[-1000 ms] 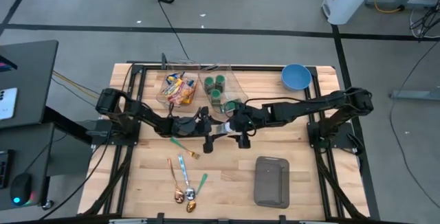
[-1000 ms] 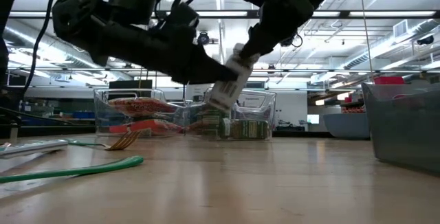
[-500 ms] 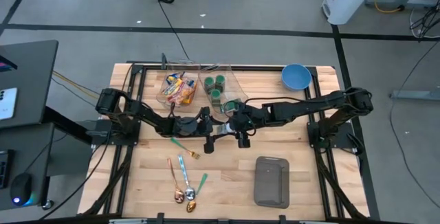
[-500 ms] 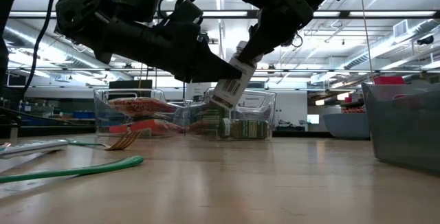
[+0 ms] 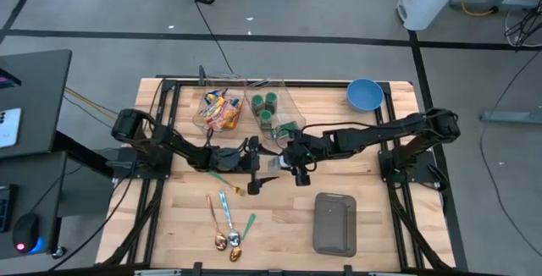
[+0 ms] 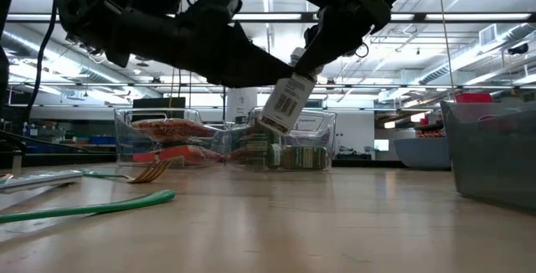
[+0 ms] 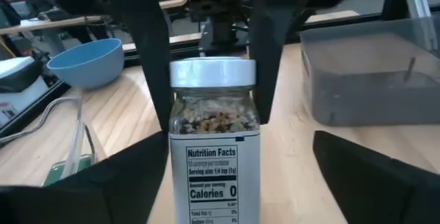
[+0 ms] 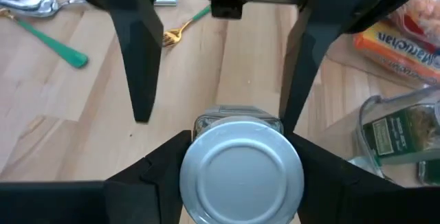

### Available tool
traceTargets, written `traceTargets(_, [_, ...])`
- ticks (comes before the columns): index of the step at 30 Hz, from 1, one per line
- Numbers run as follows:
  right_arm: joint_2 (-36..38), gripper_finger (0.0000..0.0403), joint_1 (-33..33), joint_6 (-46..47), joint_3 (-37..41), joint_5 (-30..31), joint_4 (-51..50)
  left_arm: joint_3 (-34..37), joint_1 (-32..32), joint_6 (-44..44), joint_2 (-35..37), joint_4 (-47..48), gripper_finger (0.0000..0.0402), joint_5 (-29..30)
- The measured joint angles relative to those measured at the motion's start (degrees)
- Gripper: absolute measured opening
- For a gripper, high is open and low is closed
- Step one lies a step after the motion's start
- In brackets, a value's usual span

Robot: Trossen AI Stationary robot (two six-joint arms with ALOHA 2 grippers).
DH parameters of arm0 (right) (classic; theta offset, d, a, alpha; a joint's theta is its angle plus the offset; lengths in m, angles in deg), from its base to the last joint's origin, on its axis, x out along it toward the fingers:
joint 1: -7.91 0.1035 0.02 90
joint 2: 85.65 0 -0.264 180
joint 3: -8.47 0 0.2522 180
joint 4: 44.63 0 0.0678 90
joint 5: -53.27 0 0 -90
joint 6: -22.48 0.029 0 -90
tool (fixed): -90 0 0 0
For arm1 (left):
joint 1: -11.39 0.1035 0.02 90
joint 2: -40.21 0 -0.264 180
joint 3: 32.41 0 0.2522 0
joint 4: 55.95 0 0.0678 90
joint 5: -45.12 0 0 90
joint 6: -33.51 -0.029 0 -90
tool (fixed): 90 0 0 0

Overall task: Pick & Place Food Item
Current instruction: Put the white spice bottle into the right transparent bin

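Note:
A clear spice jar (image 6: 283, 105) with a silver lid and a white nutrition label hangs over the middle of the table (image 5: 373, 217). My right gripper (image 6: 303, 55) is shut on its lid end. My left gripper (image 5: 254, 168) stands open at the jar's bottom end. Its two fingers (image 7: 124, 176) are wide on either side of the jar (image 7: 213, 148) and touch nothing. In the right wrist view the lid (image 8: 240, 172) faces the camera between my right gripper's fingers. My right gripper pinches the jar's silver lid (image 7: 213, 73) between its two fingers (image 7: 155, 59), one on each side of the lid. The fingers slant down from the table's right. The jar hangs tilted below them, lid uppermost, clear of the table.
Two clear bins stand at the back, one with food packets (image 5: 218, 108) and one with green-lidded jars (image 5: 271, 111). A blue bowl (image 5: 365, 94) sits far right, and a grey container (image 5: 335, 223) near right. A fork (image 5: 227, 180) and several spoons (image 5: 229, 225) lie near left.
My left gripper has opened and let go of the jar's lower part. The jar stays in my right gripper, hanging tilted and clear of the table.

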Motion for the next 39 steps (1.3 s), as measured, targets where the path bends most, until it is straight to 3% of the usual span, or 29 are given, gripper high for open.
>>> traceTargets(6, [0.0,0.0207,1.5,-0.3,0.0,-0.3,-0.5,0.0,-2.1,-2.0,5.9,3.3,0.0375,1.5])
traceTargets(10, [0.0,0.0207,2.8,-0.7,3.4,-0.8,6.4,0.0,-4.7,-4.8,12.1,6.2,0.0362,2.9])
traceTargets(13, [0.0,0.0207,4.3,-1.2,8.6,-2.6,18.2,0.0,-6.7,-5.9,16.9,9.1,0.0357,3.0])
traceTargets(18, [0.0,0.0207,6.6,-1.7,19.3,-4.0,47.1,0.0,-9.4,-6.6,23.6,10.1,0.0356,3.2])
traceTargets(22, [0.0,0.0207,8.0,-1.6,28.0,-3.7,70.1,0.0,-10.5,-6.6,25.2,10.7,0.0356,3.4])
traceTargets(26, [0.0,0.0207,9.8,-0.2,36.4,-3.1,82.9,0.0,-10.6,-6.3,25.0,13.0,0.0356,4.0])
traceTargets(32, [0.1,0.0207,12.9,1.8,44.1,3.4,92.5,0.0,-10.5,-6.1,25.0,12.8,0.0355,4.1])
traceTargets(39, [0.1,0.0207,13.2,2.6,46.1,4.5,93.1,0.0,-10.5,-6.1,25.0,13.4,0.0355,4.1])
